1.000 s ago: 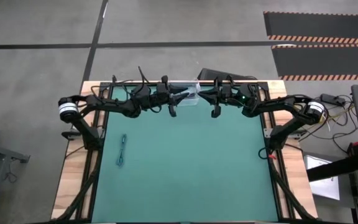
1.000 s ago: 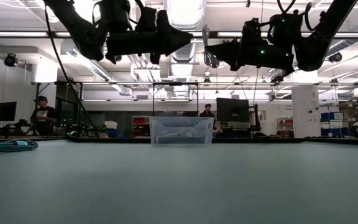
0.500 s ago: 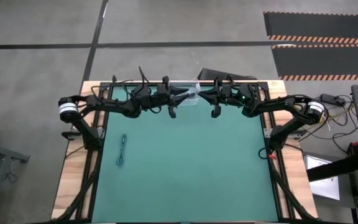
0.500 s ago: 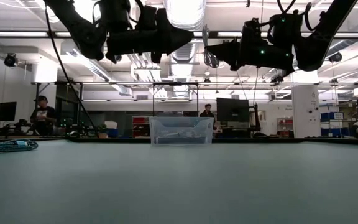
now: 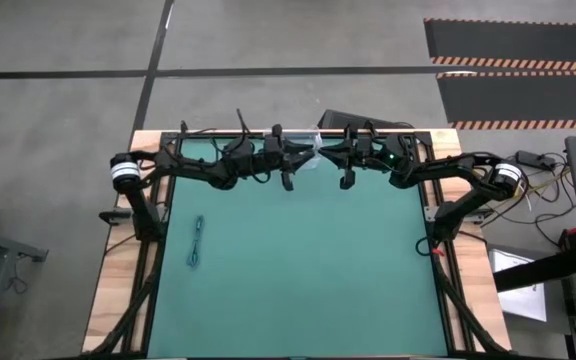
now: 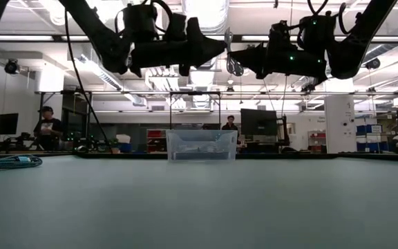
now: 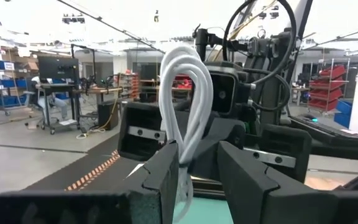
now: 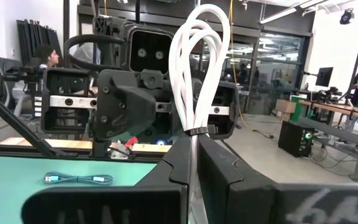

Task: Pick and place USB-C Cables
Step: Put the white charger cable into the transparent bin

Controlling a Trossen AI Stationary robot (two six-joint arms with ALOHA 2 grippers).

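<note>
My left gripper [image 5: 299, 160] and my right gripper [image 5: 328, 155] face each other high over the table's far edge, above a clear plastic bin [image 6: 201, 145]. Only the right one is shut on a bundle of white USB-C cable; the left one is open and empty. The right one's bundle [image 7: 185, 93] sticks up past its fingers. A teal cable [image 5: 196, 242] lies flat on the green mat at the left; it also shows in the right wrist view [image 8: 79, 179]. The black cable is not in view. My left gripper is open at the white bundle, with nothing held between its two fingers, which come level from the table's left. The loops stand up ahead, clear of the table. My right gripper pinches the white bundle just behind its black tie [image 8: 194, 132] between its two fingers, which come level from the table's right. The loops [image 8: 199, 50] stand up above the fingertips, clear of the table and the bin.
The bin [image 5: 303, 150] stands at the middle of the mat's far edge and holds something pale. The green mat [image 5: 298, 270] stretches toward me. People and workbenches show in the room beyond the table.
My left arm has moved toward the table's right edge, bringing its empty gripper closer to the white bundle in my right gripper above the bin.
</note>
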